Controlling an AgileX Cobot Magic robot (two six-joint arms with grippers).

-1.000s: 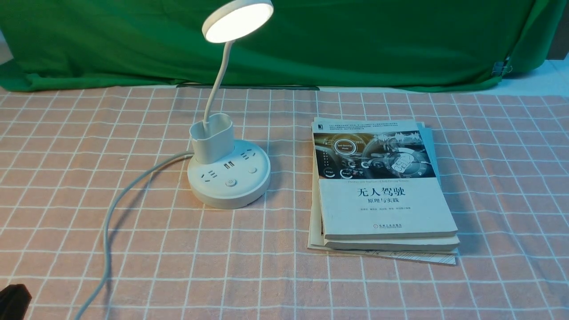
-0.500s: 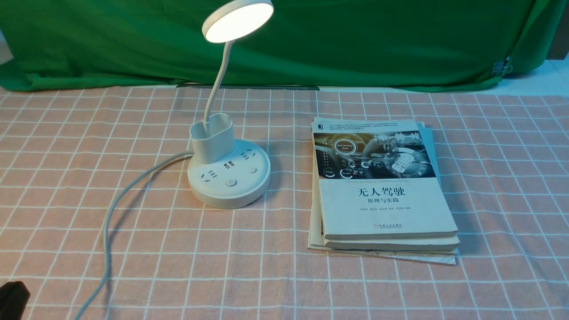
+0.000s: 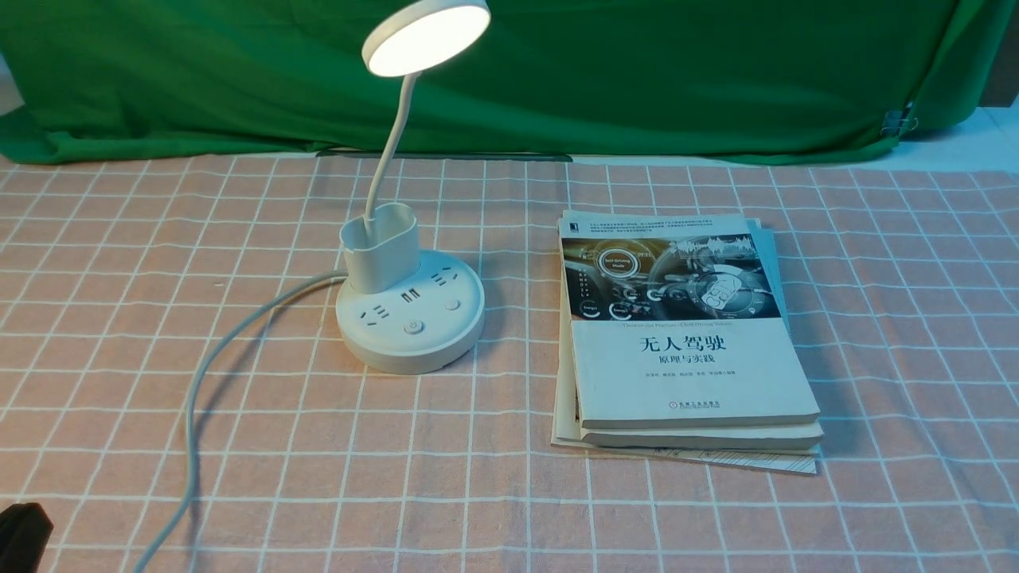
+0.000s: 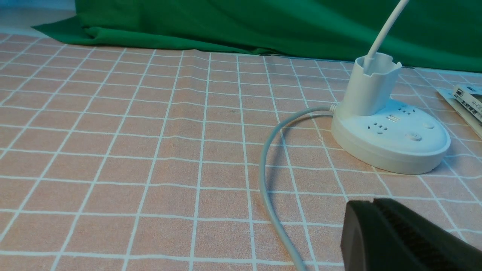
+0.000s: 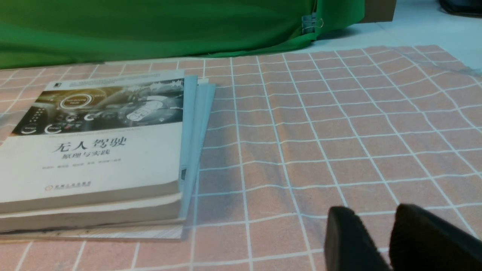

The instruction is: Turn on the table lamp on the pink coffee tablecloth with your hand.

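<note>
The lamp glowed on the pink cloth, left of the books. The left claw was closed, the right claw parted.

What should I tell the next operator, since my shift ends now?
Left gripper: black, fingers together, empty, away from the lamp.
Right gripper: black, fingers apart, empty.
White disc-headed table lamp: upright on the pink white-gridded tablecloth, left of the stacked paperback books.
Done: the lamp is lit.
Left: apparently nothing, beyond perhaps parking the arms.
</note>
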